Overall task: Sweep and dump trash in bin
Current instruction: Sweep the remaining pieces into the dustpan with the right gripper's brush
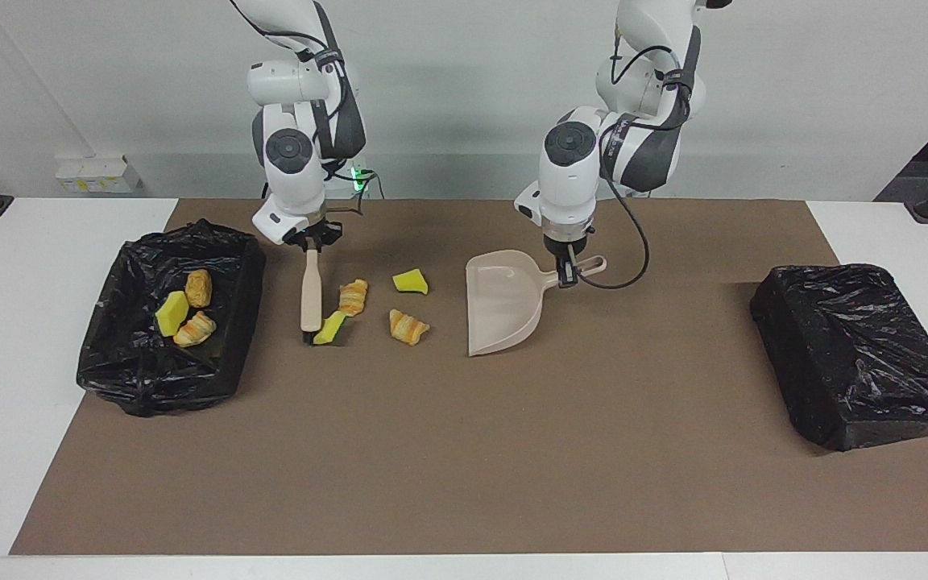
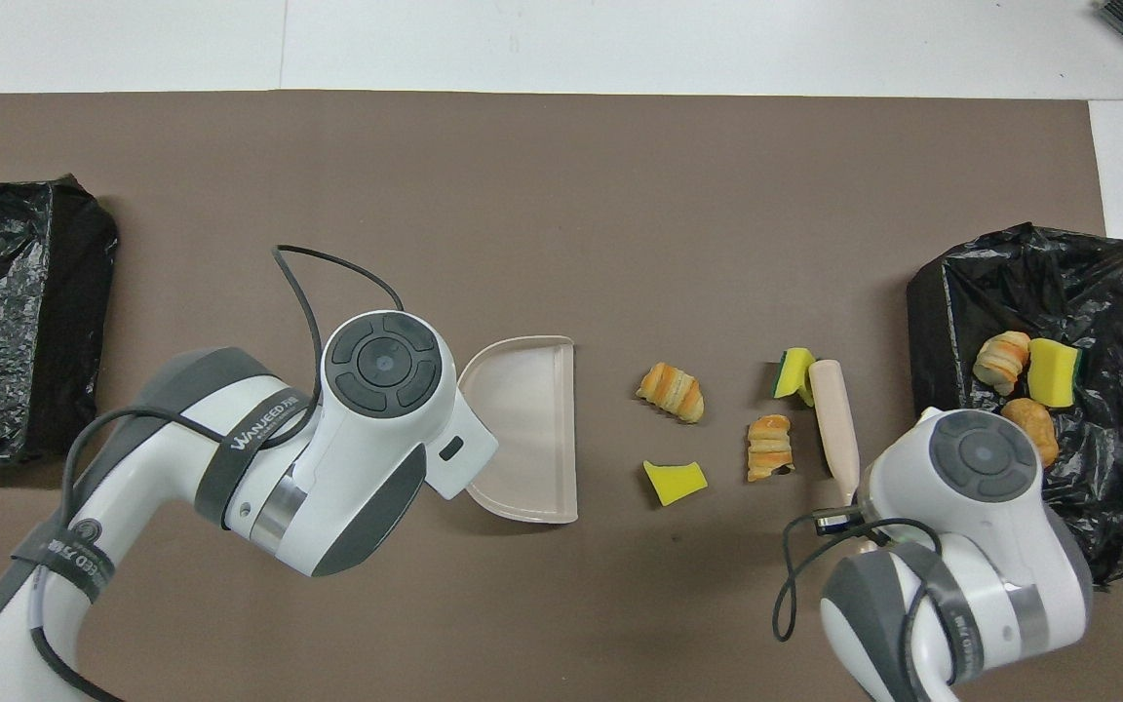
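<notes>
We count seven pieces of trash: four on the brown mat (image 1: pixel 448 451) and three already inside the open bin (image 1: pixel 230 266), the black-lined one at the right arm's end of the table. On the mat lie two yellow sponge wedges and two pastry bits. Taking the pastry nearer the dustpan (image 1: pixel 408 326) as the centre of a clock in the facing view, the second pastry (image 1: pixel 353 296) sits at about ten o'clock, one sponge wedge (image 1: pixel 410 281) at twelve, and the other sponge wedge (image 1: pixel 330 328) at nine, touching the brush head. In the bin we see one sponge wedge (image 1: pixel 171 312) and two pastries (image 1: pixel 198 287), (image 1: pixel 194 329). The right gripper (image 1: pixel 312 242) is clamped on the top of the brush (image 1: pixel 311 296), whose one pale handle points down to the mat between the bin and the loose pieces. The left gripper (image 1: pixel 567 270) pinches the handle of the single dustpan (image 1: pixel 504 310), which rests on the mat at three o'clock from the centre pastry, its mouth facing the trash. A second black-wrapped bin (image 1: pixel 859 354) stands at the left arm's end of the table, well apart from everything else.
</notes>
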Robot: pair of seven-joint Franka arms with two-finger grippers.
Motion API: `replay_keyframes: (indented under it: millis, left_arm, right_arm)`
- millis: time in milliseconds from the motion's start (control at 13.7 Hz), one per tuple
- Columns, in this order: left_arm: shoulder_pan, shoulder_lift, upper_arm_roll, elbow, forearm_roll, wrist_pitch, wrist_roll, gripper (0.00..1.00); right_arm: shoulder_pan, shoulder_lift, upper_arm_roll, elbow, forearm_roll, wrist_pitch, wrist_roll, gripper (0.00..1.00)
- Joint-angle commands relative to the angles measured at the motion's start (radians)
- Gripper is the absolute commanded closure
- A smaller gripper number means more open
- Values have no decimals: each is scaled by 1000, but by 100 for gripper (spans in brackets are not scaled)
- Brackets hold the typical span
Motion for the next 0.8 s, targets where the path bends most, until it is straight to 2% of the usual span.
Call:
replay_keyframes:
  millis: [0,220,512,732]
  left_arm:
    - [-8,6,8,-30,-13,61,-11,100]
    - [-13,13,8,-41,-15,89,-151,100]
    - [-21,-4,8,-91,-15,118,-151,100]
    - [-21,-7,5,-102,-15,116,-145,100]
  right_arm:
    - [95,54,4,15,77,45,79,100]
    - [188,103,4,75,131,46,96,100]
    - [313,244,6,216,229,48,171,100]
    - [366,323,6,352,373,43,158,100]
